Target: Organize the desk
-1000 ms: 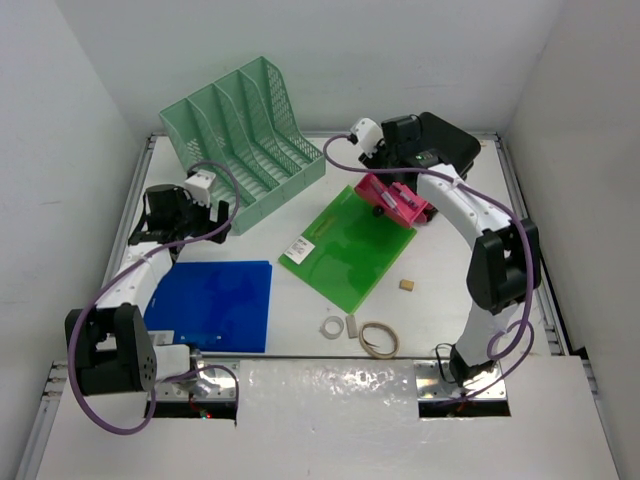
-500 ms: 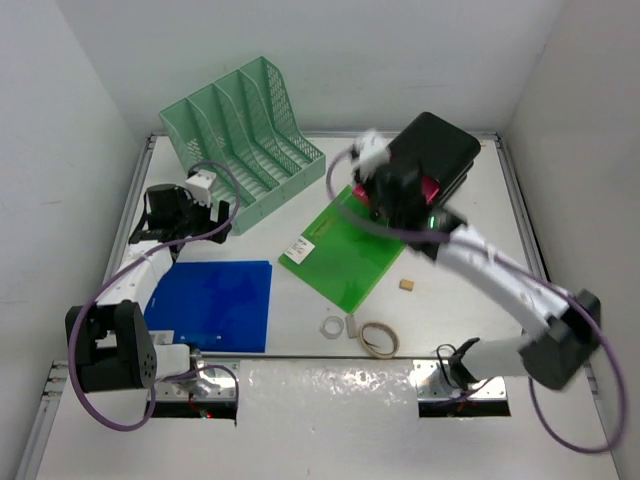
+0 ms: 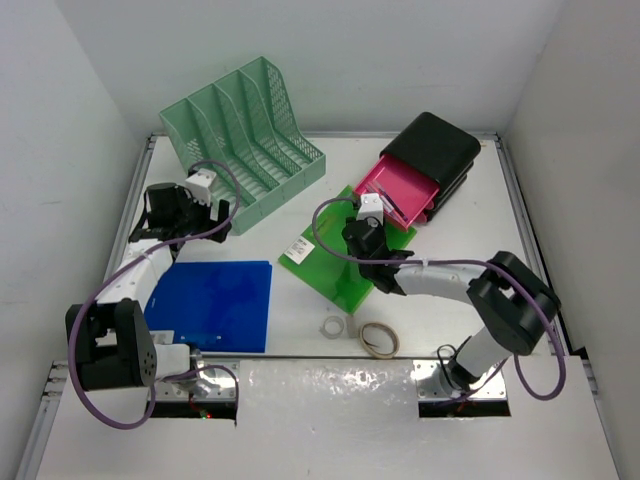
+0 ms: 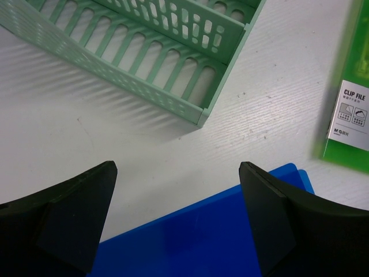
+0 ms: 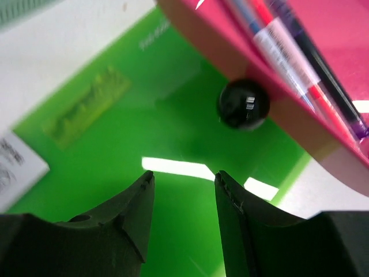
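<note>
Right, the desk point(image 3: 480, 215) fills my top view, its silver rails running along the left, far and right edges under white walls. Bare surface shows at the far middle and down the right rail. The mint-green mesh file rack point(image 3: 245, 135) sits at the far left, one corner close to the left rail. The blue folder point(image 3: 215, 305) lies flat at the near left, just beside the left arm. The green clip file point(image 3: 335, 262) lies skewed at the centre, its far corner running under the pink drawer point(image 3: 400, 190). That drawer is pulled out of the black drawer unit point(image 3: 435, 145) at the far right. My left gripper point(image 4: 177, 173) hangs with its jaws spread wide and nothing between them, over bare desk between the rack's corner and the folder's far edge. My right gripper point(image 5: 183, 176) hovers over the clip file, jaws parted only narrowly and gripping nothing, just short of the drawer's black knob point(image 5: 243, 104). Pens point(image 5: 288, 52) lie in the drawer. Near the front rail sit a tape roll point(image 3: 377, 338) and a small white ring point(image 3: 331, 327), well apart from both grippers
</note>
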### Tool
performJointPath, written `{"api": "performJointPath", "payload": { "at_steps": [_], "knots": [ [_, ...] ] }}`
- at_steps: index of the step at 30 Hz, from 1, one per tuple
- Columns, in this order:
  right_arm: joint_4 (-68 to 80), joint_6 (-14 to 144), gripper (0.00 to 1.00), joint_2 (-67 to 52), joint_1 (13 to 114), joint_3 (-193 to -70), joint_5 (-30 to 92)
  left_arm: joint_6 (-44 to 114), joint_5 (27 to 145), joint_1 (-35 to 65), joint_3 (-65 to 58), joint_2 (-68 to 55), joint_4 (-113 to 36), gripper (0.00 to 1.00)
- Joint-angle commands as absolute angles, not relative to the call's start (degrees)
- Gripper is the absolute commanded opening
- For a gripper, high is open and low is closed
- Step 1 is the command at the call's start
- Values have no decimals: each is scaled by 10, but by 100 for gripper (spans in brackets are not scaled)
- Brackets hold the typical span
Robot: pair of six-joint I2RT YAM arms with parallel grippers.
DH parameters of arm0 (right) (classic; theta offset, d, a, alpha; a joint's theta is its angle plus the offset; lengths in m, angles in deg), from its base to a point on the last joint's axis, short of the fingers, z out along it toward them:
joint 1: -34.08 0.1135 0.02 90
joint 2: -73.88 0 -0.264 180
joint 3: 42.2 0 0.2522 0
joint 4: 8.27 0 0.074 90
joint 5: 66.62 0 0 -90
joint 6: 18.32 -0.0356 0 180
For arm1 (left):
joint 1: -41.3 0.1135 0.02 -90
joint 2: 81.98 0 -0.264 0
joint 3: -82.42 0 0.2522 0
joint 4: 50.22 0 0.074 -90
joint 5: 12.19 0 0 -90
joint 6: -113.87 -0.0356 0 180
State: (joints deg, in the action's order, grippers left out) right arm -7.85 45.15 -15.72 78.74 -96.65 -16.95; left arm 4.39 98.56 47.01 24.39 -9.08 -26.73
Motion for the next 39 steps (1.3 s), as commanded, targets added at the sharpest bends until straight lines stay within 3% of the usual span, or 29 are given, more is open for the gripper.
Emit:
{"api": "performJointPath", "payload": {
  "at_steps": [1, 11, 26, 39],
  "knots": [
    [-168, 394, 46, -181, 788, -983, -235, 38, 988, 470, 221, -100, -274, 86],
    [-171, 421, 41, -215, 725, -1045, -242, 34, 986, 470, 224, -101, -278, 86],
    [-188, 534, 41, -219, 646, -1087, -250, 29, 979, 470, 224, -93, -286, 86],
    [-177, 611, 41, -302, 591, -1201, -269, 29, 978, 469, 217, -83, -276, 86]
  ]
}}
